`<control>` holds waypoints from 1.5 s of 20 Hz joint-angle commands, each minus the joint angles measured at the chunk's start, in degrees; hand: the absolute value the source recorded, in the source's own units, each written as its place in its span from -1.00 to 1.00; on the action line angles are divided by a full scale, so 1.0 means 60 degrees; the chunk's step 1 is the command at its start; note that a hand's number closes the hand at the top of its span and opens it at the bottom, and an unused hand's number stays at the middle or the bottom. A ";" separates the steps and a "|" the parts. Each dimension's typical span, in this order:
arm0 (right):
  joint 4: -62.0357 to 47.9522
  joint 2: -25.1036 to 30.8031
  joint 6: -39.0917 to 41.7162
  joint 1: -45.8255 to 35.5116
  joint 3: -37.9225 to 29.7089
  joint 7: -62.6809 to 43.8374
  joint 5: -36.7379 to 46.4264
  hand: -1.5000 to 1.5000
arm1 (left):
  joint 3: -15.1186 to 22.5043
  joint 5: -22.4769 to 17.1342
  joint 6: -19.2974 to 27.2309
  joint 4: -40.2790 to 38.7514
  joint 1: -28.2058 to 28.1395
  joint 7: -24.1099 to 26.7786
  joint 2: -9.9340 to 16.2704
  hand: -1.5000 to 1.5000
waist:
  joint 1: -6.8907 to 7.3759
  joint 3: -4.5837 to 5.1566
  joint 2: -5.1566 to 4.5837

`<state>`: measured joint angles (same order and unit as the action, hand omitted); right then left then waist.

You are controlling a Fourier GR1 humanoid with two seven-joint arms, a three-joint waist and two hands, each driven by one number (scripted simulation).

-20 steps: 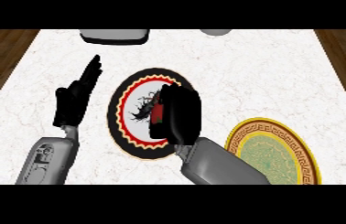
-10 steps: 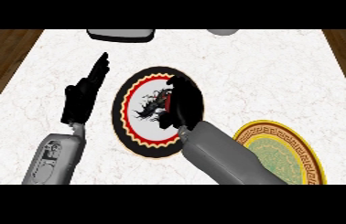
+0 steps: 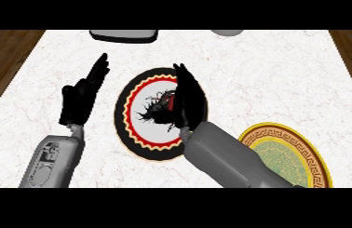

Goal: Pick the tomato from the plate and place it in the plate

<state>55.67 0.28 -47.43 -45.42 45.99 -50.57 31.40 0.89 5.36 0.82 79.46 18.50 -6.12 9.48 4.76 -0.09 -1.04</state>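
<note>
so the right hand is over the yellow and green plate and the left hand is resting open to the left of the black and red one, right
Not quite. In the head view the right hand is over the black and red plate, not the yellow and green plate, which lies bare to its right. The left hand does rest open left of the black and red plate.

A white marble tabletop (image 3: 275, 73) with faint grey-brown veins fills the view. Dark wood floor (image 3: 15, 50) shows past its far left and far right corners. Light is even, with soft shadows.
</note>
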 commanded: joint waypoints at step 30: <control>0.7599 0.4230 -0.2886 0.8291 -0.1416 0.5309 -0.2962 -1.00 | -0.0453 0.0348 0.0164 0.0068 -0.0545 0.0180 -0.0078 0.00 | -0.0825 0.0009 0.0172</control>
